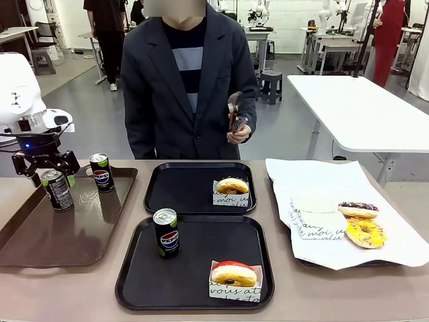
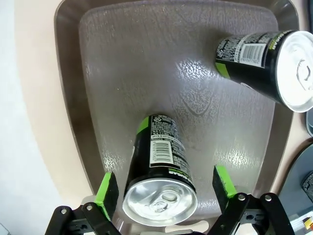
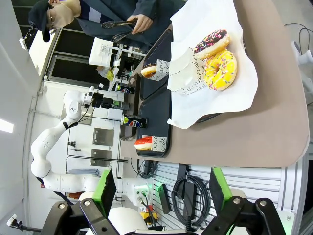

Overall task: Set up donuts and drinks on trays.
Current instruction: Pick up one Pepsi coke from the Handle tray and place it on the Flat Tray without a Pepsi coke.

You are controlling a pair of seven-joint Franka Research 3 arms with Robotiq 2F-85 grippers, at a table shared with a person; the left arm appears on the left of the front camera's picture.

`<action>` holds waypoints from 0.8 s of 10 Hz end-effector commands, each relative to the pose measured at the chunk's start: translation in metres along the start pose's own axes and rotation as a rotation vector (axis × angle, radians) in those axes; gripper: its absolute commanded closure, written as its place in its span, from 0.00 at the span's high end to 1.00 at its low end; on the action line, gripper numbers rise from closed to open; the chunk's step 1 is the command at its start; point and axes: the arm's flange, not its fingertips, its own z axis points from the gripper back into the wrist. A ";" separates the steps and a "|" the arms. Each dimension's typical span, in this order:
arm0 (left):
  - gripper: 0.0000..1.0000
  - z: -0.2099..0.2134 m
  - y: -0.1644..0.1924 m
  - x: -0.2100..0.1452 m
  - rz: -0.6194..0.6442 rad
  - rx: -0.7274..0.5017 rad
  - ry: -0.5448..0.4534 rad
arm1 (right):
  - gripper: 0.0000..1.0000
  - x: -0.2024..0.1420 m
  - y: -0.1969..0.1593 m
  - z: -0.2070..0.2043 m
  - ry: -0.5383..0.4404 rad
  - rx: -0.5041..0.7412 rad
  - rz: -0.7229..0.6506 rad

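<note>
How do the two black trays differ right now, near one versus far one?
The near tray holds a can plus a red-glazed donut; the far tray holds just a chocolate-topped donut, no can. The near tray's donut lies in its near right corner; the far tray's lies mid-right. Both are matte black, equal in size, with one sleeved donut each.

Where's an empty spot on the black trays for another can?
The far tray is bare left of its donut. The near tray has room right of its can, behind the red-glazed donut. Crowded: the brown tray's far end, with two cans and the left gripper.
</note>
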 end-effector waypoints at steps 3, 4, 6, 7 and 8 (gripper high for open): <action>1.00 -0.007 -0.003 -0.010 -0.023 -0.012 -0.023 | 1.00 -0.007 -0.001 0.006 -0.012 0.019 0.012; 1.00 -0.007 -0.002 -0.007 -0.017 -0.008 -0.021 | 1.00 -0.007 -0.001 0.006 -0.012 0.019 0.012; 1.00 -0.008 -0.003 -0.006 -0.012 -0.008 -0.022 | 1.00 -0.007 -0.001 0.006 -0.012 0.019 0.012; 1.00 -0.009 -0.003 -0.006 -0.004 -0.008 -0.026 | 1.00 -0.007 -0.001 0.006 -0.012 0.019 0.012; 1.00 -0.011 -0.002 -0.004 0.002 -0.007 -0.023 | 1.00 -0.007 -0.001 0.006 -0.012 0.019 0.012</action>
